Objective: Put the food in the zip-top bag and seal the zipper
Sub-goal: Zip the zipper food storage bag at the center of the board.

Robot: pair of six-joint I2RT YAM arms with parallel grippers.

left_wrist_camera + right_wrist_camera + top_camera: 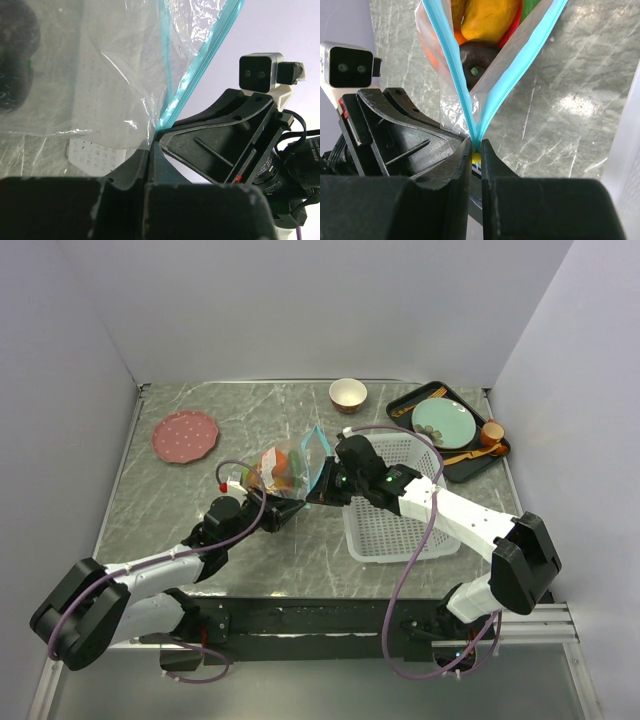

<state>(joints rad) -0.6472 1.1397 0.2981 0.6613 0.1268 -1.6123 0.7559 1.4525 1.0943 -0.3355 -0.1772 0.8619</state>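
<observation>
The clear zip-top bag (283,469) is held up mid-table with the food (280,466) inside. Through its open mouth, in the right wrist view, I see a yellow-orange fruit (487,17) and a dark brown piece (477,57). The teal zipper (452,65) spreads in a V that closes at my right gripper (476,145), which is shut on that end of the strip. My left gripper (150,146) is shut on the bag's film (125,65) just below the zipper (200,65), right beside the right gripper (322,492). From above, the left gripper (288,508) sits at the bag's near corner.
A white perforated basket (395,525) stands right of the bag under the right arm. A tan bowl (347,393) sits at the back. A pink plate (185,435) lies at the back left. A black tray (500,455) with a teal plate is at the back right.
</observation>
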